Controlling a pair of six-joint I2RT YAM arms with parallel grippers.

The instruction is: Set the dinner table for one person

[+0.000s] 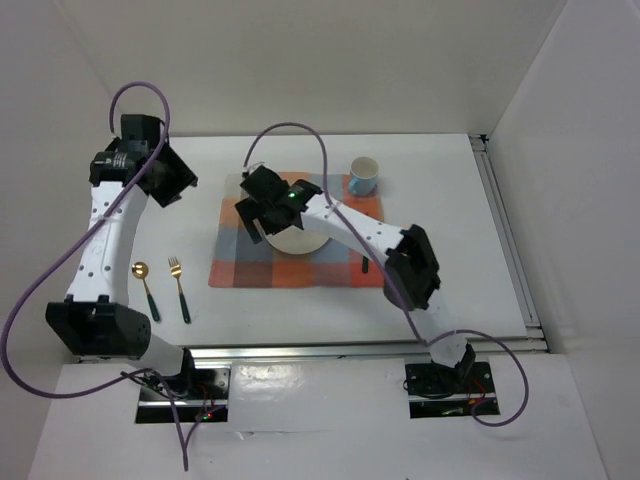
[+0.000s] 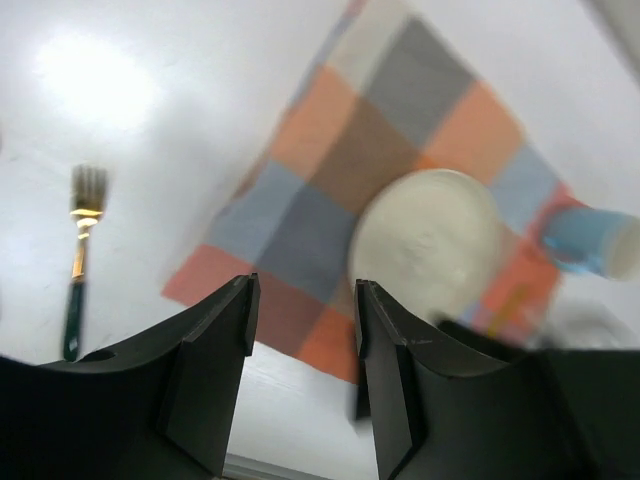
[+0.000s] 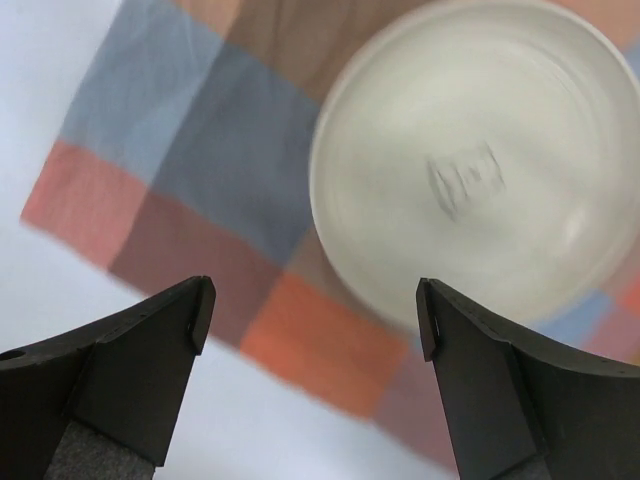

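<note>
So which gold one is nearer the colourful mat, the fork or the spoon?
The fork. It has prongs and lies between the round-headed spoon and the left edge of the mat, so the spoon is further away.

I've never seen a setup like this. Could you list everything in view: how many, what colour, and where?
dinner table: 1, white, beneath everything, metal rails on its edges
cloth mat: 1, orange, blue and grey checks, middle of the table
plate: 1, white, on the mat
cup: 1, light blue, white inside, at the mat's far right corner
fork: 1, gold with dark green handle, on the table left of the mat
spoon: 1, same colours, just left of the fork
arms: 2, white with black joints, bases at the near edge, purple cables
left gripper: 1, black, open, empty, far left
right gripper: 1, black, open, empty, above the plate
</note>
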